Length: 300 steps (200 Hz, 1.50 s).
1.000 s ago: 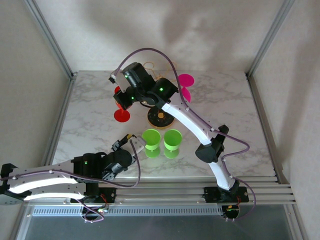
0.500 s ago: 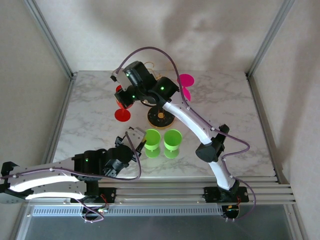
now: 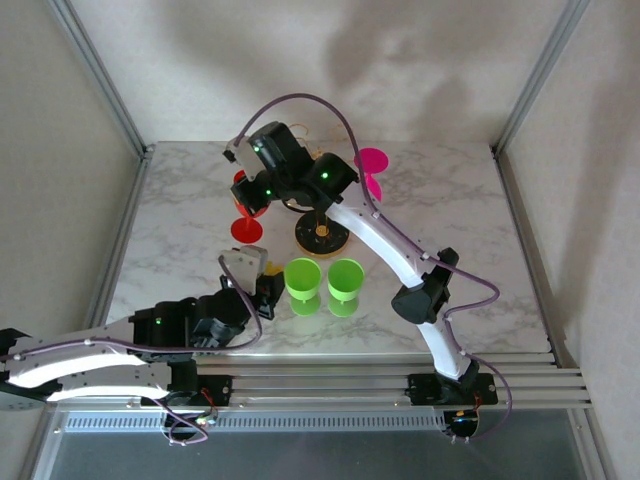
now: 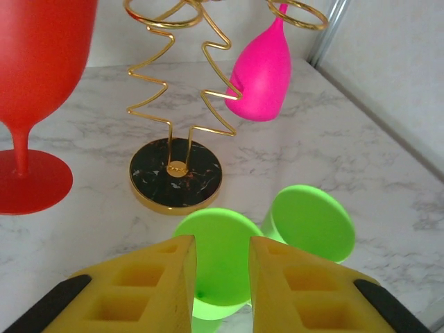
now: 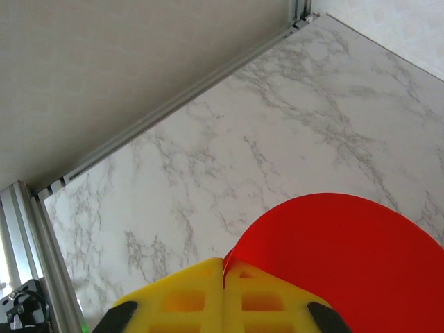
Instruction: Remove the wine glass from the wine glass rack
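Right gripper (image 5: 223, 267): my yellow foam pads are pressed together with the thin rim of the red plastic wine glass (image 4: 40, 62) pinched between them. The arm reaches far across the white marble tabletop (image 3: 450, 200) to the far left of centre.

The red glass is upright and off the stand. Its round foot hangs above the marble, left of the thin gold wire wine glass rack (image 4: 182, 83) and apart from it. No part of the red glass touches the wire.

Rack: looped arms spread from a central post on a round black-and-gold base, near the table's middle. A pink plastic wine glass (image 4: 262, 69) hangs from a loop on its right side, bowl down and stem up.

Left gripper (image 4: 220, 277): pads are narrow, a slim gap showing between them, and nothing is caught in it. It hovers high near the front of the table, pointed at the rack.

Just beyond my left pads stand two bright green plastic glasses side by side, upright with mouths open upward. The left green one (image 4: 216, 250) shows through the gap. The right green one (image 4: 310, 222) is just beside it. Both sit nearer to me than the rack base.
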Available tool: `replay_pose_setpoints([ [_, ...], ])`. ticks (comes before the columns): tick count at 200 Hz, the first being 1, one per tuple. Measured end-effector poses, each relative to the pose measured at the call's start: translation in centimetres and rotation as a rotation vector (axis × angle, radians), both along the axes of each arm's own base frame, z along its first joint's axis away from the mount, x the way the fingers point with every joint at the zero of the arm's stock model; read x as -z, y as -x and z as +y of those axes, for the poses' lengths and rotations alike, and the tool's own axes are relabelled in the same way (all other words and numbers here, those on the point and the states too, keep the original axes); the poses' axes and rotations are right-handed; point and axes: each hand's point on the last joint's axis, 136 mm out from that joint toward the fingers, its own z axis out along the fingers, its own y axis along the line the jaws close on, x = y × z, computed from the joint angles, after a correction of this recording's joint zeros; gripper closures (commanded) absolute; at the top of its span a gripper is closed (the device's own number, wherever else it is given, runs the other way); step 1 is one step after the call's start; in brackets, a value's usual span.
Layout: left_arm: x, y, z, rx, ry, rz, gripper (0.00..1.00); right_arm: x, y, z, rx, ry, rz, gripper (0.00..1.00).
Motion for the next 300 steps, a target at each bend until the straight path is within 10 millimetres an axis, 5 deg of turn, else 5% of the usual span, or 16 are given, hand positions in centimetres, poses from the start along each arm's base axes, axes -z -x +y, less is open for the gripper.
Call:
replay_pose_setpoints([
  [147, 0.2, 0.5, 6.8, -0.213, 0.420, 0.136, 0.77, 4.5, 0.2, 0.5, 0.005, 0.077, 0.056, 1.00],
  [300, -0.7, 0.2, 14.6, -0.452, 0.381, 0.036, 0.75, 6.2, 2.1, 1.8, 0.015, 0.135, 0.017, 1.00],
])
